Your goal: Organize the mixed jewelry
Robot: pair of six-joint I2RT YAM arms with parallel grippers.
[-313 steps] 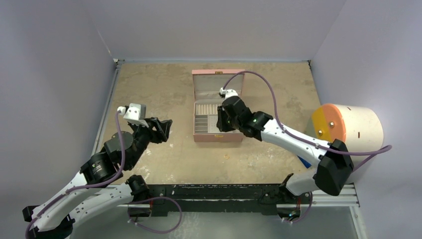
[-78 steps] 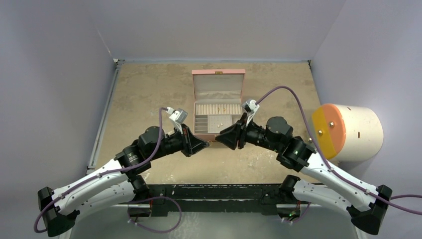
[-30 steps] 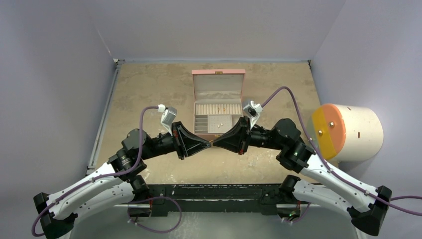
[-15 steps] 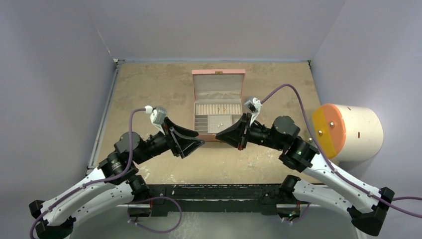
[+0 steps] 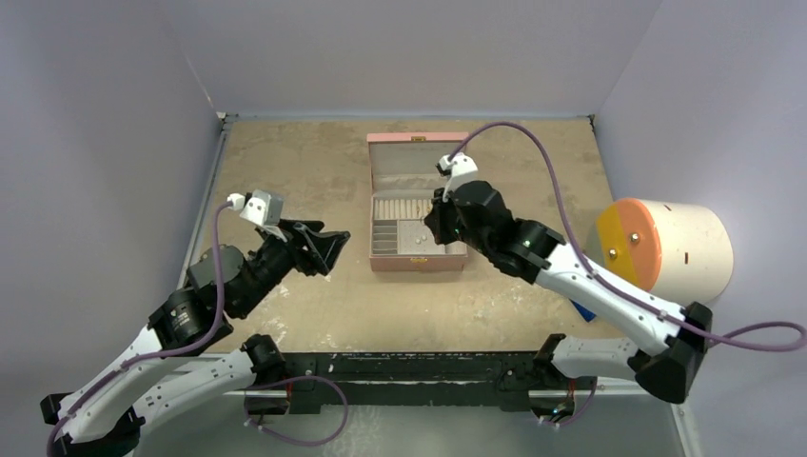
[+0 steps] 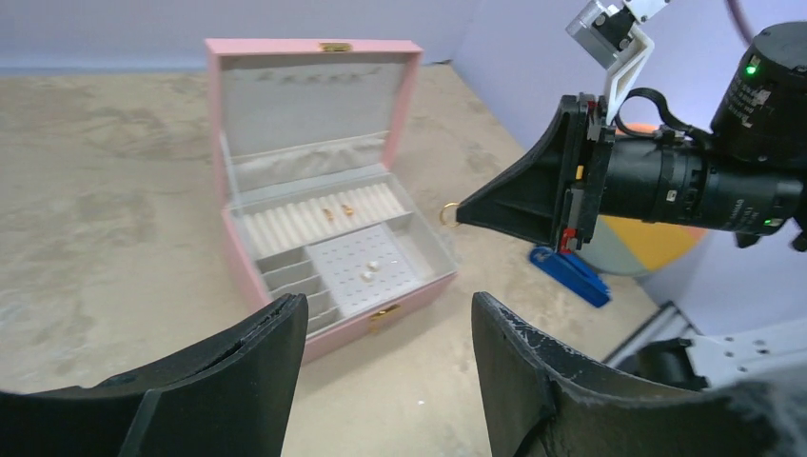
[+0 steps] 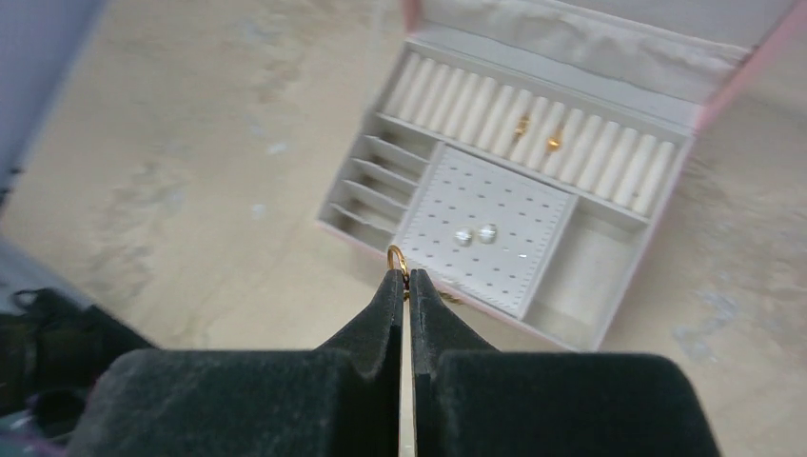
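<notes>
The pink jewelry box [image 5: 417,139] stands open at the table's middle. My right gripper [image 7: 405,276] is shut on a small gold ring [image 7: 397,257], held above the box's front edge; in the top view it [image 5: 431,227] hovers over the box. The ring also shows at its tip in the left wrist view [image 6: 447,213]. Two gold rings [image 7: 538,133] sit in the ring rolls and two pearl studs [image 7: 475,233] on the dotted pad. My left gripper [image 5: 328,249] is open and empty, left of the box. The silver hoop is out of view.
A white cylinder with an orange face [image 5: 666,249] stands at the right edge, with a blue object [image 6: 571,276] on the table beside it. The box's narrow slots [image 7: 366,186] and right compartment [image 7: 580,276] hold nothing. Walls close the table on three sides.
The two grippers, tip to tip in front of the box before, have parted. My left arm pulled back to the left and opened. My right arm rose over the box with the ring.
</notes>
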